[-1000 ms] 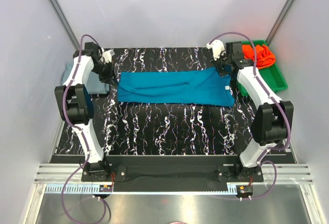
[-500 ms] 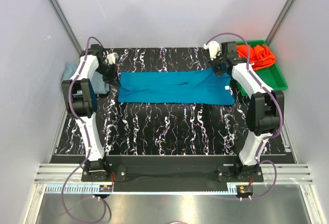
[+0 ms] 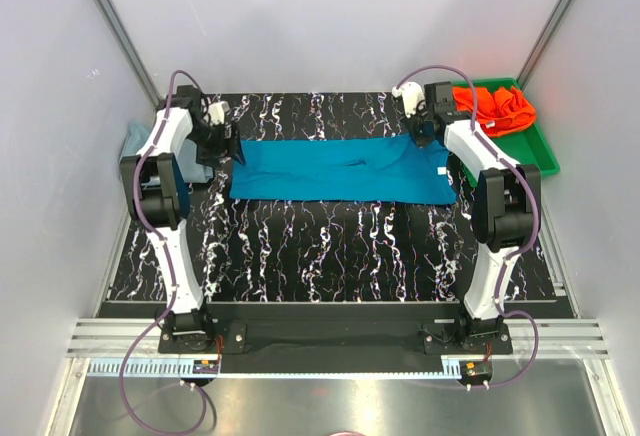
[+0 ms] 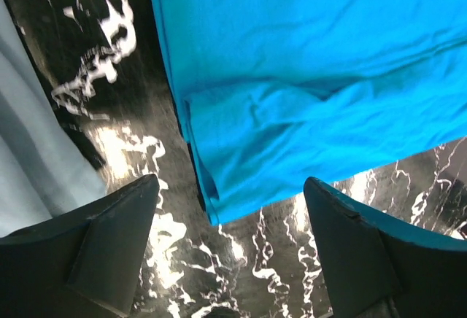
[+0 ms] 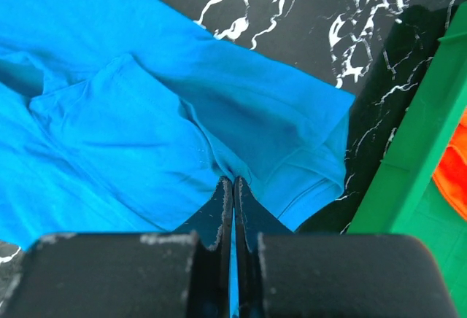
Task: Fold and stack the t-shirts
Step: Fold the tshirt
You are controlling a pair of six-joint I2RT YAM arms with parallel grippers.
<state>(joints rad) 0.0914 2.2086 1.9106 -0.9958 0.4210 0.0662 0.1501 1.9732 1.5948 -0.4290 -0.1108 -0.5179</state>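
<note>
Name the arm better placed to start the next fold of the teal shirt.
Right, probably. The right hand is shut, apparently pinching the teal t-shirt at its right end; the left hand hangs open over the other end, holding nothing.

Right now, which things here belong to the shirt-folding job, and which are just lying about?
Part of the job:
teal-blue t-shirt, spread flat mid-table
pale grey-blue t-shirt, at the table's left edge
orange-red t-shirt, bunched up in the tray

Just lying about:
green tray, only holding that shirt
black marbled table

Teal-blue t-shirt (image 3: 340,168) flat on marbled table (image 3: 330,246)
</note>
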